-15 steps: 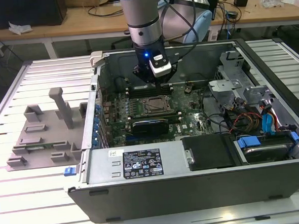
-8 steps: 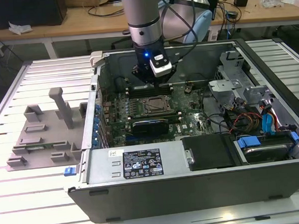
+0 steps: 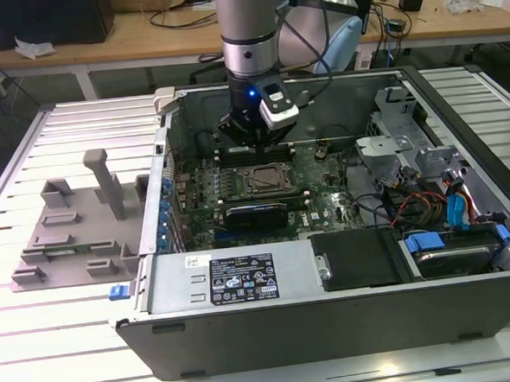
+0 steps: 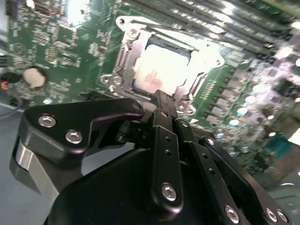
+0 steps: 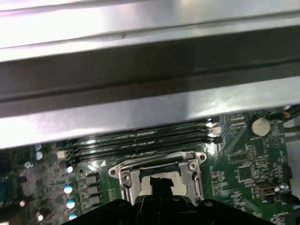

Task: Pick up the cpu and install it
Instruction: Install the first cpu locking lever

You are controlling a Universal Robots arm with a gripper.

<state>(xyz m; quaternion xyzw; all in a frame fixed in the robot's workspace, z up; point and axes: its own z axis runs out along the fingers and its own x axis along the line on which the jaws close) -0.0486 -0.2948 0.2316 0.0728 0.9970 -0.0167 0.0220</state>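
Nearby, hand (image 4: 159,101) overhangs socketed cpu (image 4: 161,70).

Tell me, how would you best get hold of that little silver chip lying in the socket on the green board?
The cpu lies flat inside the metal socket frame, so only its shiny top is free and its edges sit low within the frame. Coming straight down from above looks best, taking it by two opposite edges or the flat top. The hand hangs just over it.

We counted one open computer case (image 3: 332,316), one motherboard (image 3: 237,179), one socket frame (image 3: 266,180), one cpu (image 4: 161,70), one grey tray (image 3: 75,228) and one gripper (image 3: 253,137).
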